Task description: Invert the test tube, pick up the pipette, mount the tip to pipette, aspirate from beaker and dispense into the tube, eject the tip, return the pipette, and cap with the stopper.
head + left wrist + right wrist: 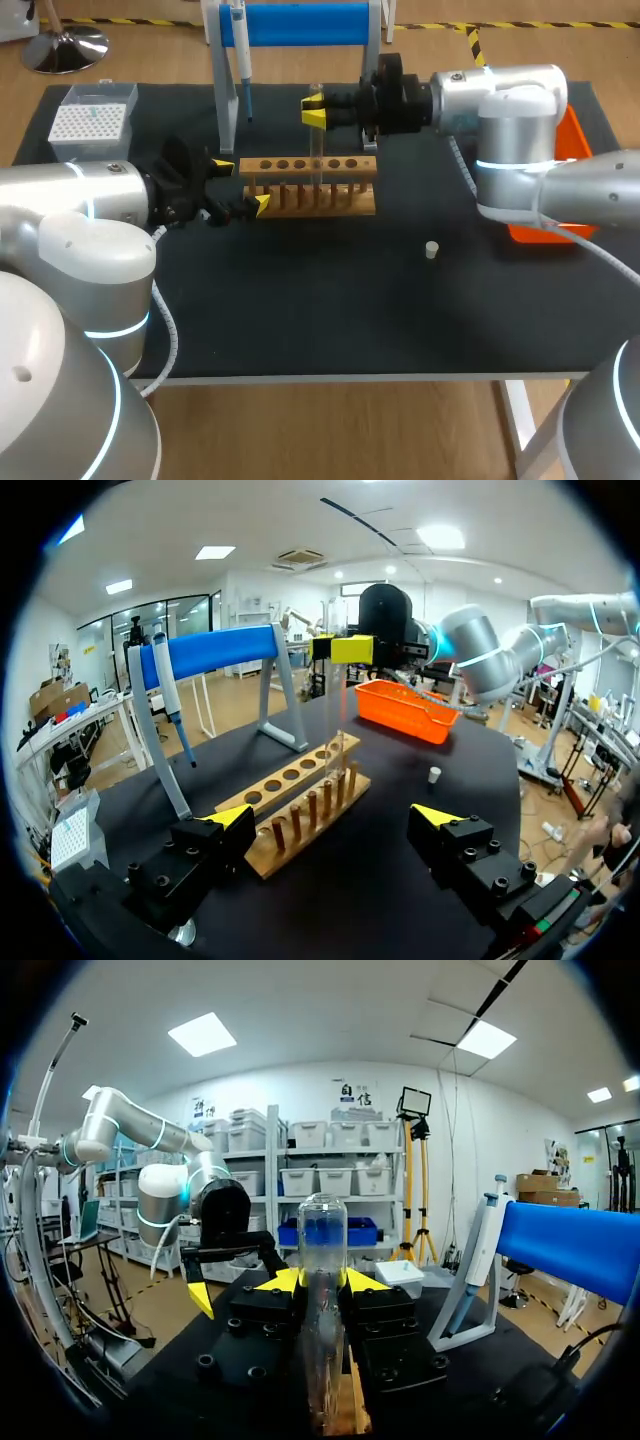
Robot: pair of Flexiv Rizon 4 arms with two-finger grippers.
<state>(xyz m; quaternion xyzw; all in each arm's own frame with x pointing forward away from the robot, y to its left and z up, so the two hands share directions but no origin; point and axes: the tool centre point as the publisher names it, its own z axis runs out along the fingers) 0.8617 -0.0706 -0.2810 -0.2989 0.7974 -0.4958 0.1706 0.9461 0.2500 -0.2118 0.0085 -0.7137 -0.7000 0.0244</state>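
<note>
Right gripper [316, 112] has its two yellow-tipped fingers clamped on the test tube [317, 150] from two sides, near its upper end. The tube stands upright over the wooden rack [350, 198], its lower end down at the rack's top board. The right wrist view shows the rounded end [322, 1215] uppermost above the gripper [322, 1280].

Left gripper [240, 186] is spread wide and holds nothing. Its fingers sit on either side of the rack's left end; whether they touch the wood cannot be told.

Behind the rack, at the far edge, stands the blue-barred stand [300, 22] with the pipette [240, 50] hanging on it. A tip box [88, 122] sits at the far left corner and an orange tray [575, 140] at the right edge. A wide stretch of dark tabletop [330, 320] runs from the rack to the near edge, and the stopper [431, 249] stands on it, well apart from the rack.

My right arm comes in level from the right, wrist pointing left. My left arm lies low from the near left, pointing right.
</note>
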